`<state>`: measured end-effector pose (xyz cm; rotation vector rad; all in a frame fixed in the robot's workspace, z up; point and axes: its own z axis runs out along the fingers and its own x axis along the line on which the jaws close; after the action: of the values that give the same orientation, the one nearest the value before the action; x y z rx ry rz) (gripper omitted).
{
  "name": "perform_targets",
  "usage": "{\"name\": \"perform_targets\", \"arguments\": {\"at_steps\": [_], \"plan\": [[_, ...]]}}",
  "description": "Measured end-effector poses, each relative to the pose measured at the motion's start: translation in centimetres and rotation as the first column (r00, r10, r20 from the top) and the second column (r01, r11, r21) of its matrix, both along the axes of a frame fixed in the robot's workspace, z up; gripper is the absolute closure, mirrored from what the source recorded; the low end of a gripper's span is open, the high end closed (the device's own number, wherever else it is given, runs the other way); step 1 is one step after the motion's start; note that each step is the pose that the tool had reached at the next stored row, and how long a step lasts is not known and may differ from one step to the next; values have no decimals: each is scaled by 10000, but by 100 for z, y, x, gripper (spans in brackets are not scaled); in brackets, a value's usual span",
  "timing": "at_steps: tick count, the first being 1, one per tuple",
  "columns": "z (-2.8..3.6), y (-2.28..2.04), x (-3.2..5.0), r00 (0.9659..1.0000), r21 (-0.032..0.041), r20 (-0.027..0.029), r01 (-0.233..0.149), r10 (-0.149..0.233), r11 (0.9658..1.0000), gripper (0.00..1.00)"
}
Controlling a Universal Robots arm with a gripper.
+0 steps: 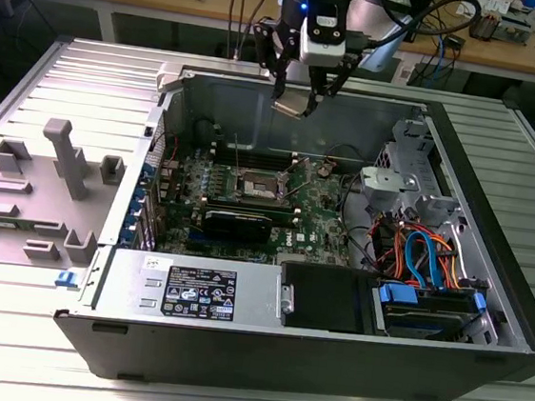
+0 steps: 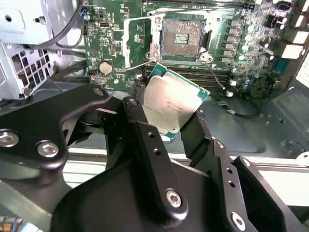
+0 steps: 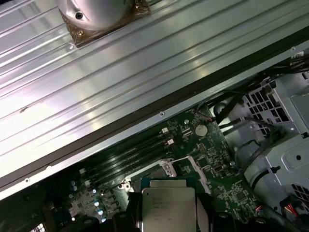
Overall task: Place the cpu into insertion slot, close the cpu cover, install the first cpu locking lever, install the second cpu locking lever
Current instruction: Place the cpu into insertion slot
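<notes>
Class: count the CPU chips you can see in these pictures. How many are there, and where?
1. The cpu is clamped in the gripper, held above the computer case. The insertion slot is empty. Other chips could be hidden from view.

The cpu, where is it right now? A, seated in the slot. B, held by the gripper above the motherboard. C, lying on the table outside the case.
B: the cpu is clamped in the gripper, while the slot is bare.
</notes>
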<state>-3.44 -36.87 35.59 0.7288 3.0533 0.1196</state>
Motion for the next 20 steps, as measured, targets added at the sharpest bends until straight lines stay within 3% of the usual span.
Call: {"name": "perform_targets", "arguments": {"at_steps": [4,20], "plan": [[-37,-2,-14,9995,0,-5,304,-304,9995,46],[-50,-4,-14,9993,0,-7,383,-383,9993,46]]}}
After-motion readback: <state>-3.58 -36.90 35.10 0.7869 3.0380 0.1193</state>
